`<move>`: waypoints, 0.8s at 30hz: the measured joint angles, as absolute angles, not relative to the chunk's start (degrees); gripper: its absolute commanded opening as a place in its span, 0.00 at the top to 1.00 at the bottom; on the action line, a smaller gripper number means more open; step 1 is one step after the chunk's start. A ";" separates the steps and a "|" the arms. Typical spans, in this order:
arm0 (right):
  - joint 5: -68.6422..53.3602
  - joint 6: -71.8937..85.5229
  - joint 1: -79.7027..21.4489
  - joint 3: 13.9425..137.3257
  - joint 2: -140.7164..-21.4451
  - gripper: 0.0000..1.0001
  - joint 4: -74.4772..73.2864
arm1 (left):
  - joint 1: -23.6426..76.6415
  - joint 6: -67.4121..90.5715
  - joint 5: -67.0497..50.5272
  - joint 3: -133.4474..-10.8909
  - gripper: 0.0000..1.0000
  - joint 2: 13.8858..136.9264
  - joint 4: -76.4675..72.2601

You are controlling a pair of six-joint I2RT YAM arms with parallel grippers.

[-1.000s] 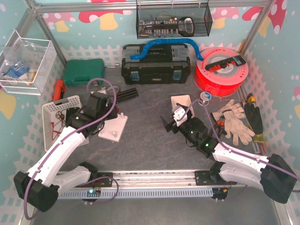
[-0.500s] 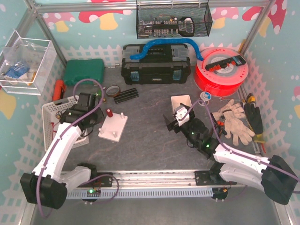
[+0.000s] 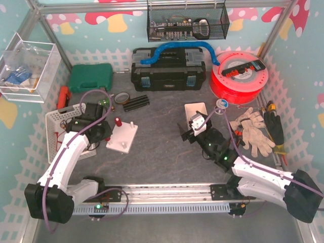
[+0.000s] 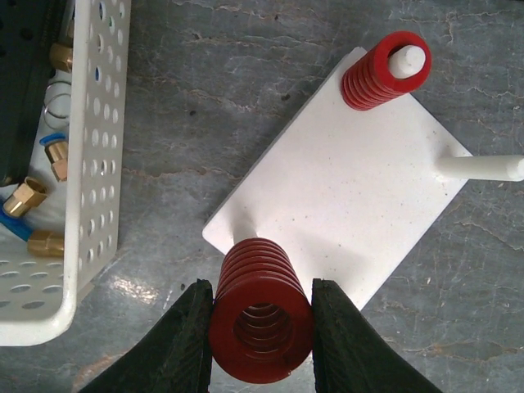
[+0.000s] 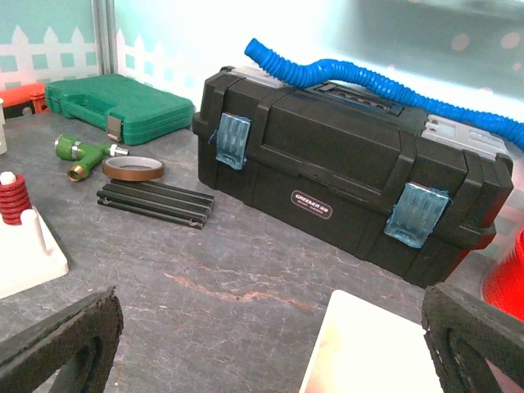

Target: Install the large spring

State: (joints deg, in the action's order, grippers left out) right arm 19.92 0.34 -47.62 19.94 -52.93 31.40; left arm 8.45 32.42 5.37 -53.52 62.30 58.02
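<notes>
Left gripper (image 4: pixel 262 304): clamped on the large spring (image 4: pixel 260 327), one finger on each side of the coil, axis pointing up at the wrist camera. The spring hangs over the near corner of the white peg plate (image 4: pixel 344 188), just beside the perforated basket (image 4: pixel 86 164).

Plate: a smaller red spring (image 4: pixel 383 72) is already seated on the far-corner peg. A second peg (image 4: pixel 481 167) stands bare. No peg shows inside the bore of the large spring, only coils, so I judge it not yet seated; whether a peg stands directly beneath it I cannot tell.

Right gripper (image 5: pixel 270 344): jaws spread wide, nothing between them, parked well apart from the plate and facing the black toolbox (image 5: pixel 352 196).

Status: pickup and carry done. Remaining: line up over a free peg, lower, let go
</notes>
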 measured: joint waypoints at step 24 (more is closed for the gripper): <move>19.90 0.54 -47.24 19.03 -50.68 0.01 31.42 | 7.51 32.12 3.38 -51.00 0.79 66.11 55.00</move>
